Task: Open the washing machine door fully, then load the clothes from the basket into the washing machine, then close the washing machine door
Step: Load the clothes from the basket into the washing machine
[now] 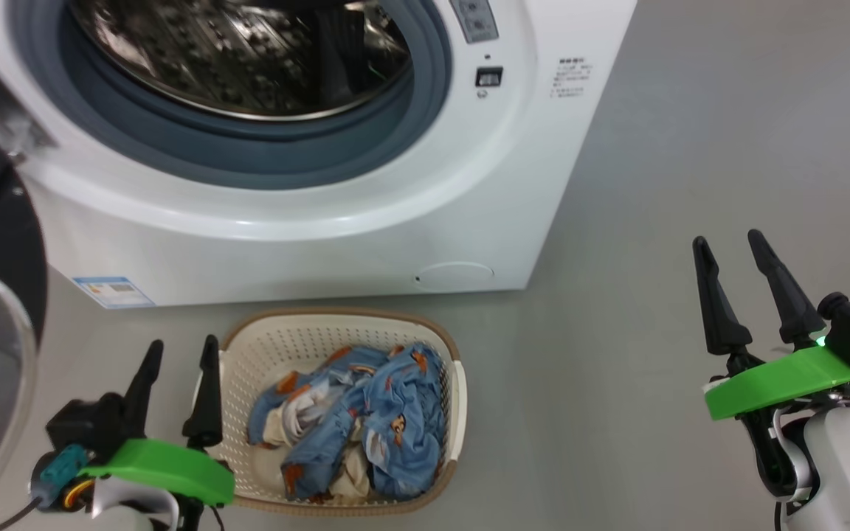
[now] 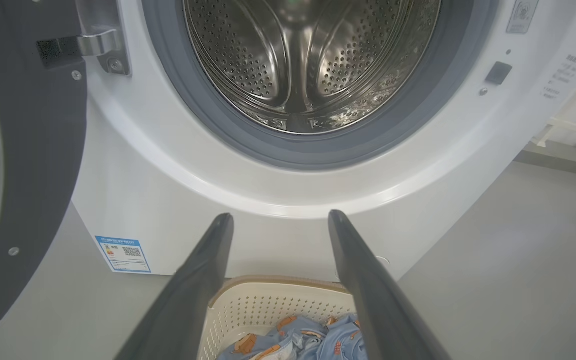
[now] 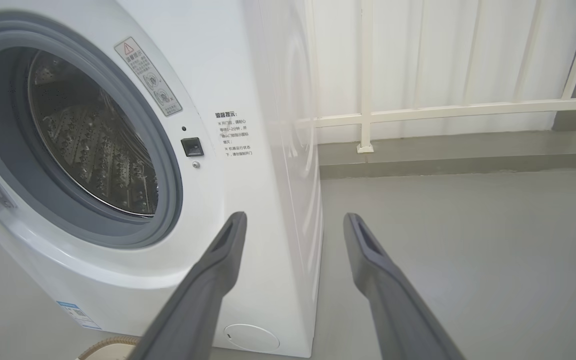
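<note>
Washing machine door (image 1: 4, 236) swung wide open, clothes (image 1: 366, 405) lying in the basket (image 1: 299, 346)

The door stands off to the left of the washing machine (image 1: 307, 243), its black rim and clear glass bowl turned away from the opening, so the perforated steel drum (image 1: 248, 51) and the grey gasket (image 1: 263, 147) around it are exposed. The basket sits on the grey floor (image 1: 654, 184) just in front of the machine, below the opening and near the round hatch (image 1: 454, 275), with blue bear-print pieces and cream cloth heaped inside it. The left hand (image 1: 183, 344) hovers at the basket's left edge, its two dark fingers spread apart and gripping nothing. The right hand (image 1: 727, 239) hangs well apart to the right over bare floor, fingers likewise spread and gripping nothing
</note>
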You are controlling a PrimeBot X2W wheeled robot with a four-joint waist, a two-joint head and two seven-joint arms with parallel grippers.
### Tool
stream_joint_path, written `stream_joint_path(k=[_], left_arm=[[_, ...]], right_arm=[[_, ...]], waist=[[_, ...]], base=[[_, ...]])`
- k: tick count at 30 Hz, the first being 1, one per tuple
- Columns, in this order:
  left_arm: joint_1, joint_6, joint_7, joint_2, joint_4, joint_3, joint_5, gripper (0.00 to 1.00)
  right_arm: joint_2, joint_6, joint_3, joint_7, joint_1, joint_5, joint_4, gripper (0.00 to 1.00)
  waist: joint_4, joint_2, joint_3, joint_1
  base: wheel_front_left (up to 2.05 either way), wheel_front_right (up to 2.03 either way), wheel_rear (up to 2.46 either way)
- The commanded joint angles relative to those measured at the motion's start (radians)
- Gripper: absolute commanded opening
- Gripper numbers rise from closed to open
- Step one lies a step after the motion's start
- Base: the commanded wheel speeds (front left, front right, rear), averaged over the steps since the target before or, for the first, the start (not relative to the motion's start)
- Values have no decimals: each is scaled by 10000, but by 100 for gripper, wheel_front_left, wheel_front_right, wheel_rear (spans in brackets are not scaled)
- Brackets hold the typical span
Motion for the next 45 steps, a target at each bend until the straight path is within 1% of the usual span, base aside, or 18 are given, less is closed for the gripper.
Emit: stream_joint_path(k=[1,10,15,20,24,27,34,42,45], left_arm=[[-548,-92,12,156,168,208,36,100],[-1492,-426,219,50,1758,-294,96,100],[-2163,-686,464,-7,2929,-866,102,100],[-2834,-790,659,-57,3944,-1441,-20,100],[-3321,-807,922,-170,4473,-2095,-457,100],[-3734,-810,1162,-74,4915,-2701,-1027,100],[-4548,-811,1575,167,5652,-3659,-1770,100],[-5552,-812,1636,388,6286,-4410,-2304,100],[-5933,-812,1591,449,6520,-4506,-2520,100]], right_arm=[[-103,56,118,-122,-273,-137,-284,100],[-83,56,-30,-122,-512,-237,-484,100],[-22,56,-72,-122,-657,-303,-605,100],[52,56,-130,-122,-854,-380,-743,100],[161,56,-142,-122,-1054,-424,-831,100],[324,56,-113,-122,-1261,-455,-920,100],[539,56,-164,-122,-1458,-498,-1134,100],[775,56,-125,-122,-1709,-568,-1491,100],[866,56,-82,-122,-1818,-585,-1589,100]], waist=[[-365,-1,589,-1],[-704,-1,1425,-1],[-816,-1,1993,-1],[-910,-1,2603,-1],[-1046,-1,3078,-1],[-1291,-1,3522,-1],[-1695,-1,4360,-1],[-1972,-1,5384,-1],[-2041,-1,5776,-1]], base=[[0,0,0],[0,0,0],[0,0,0],[0,0,0],[0,0,0],[0,0,0],[0,0,0],[0,0,0],[0,0,0]])
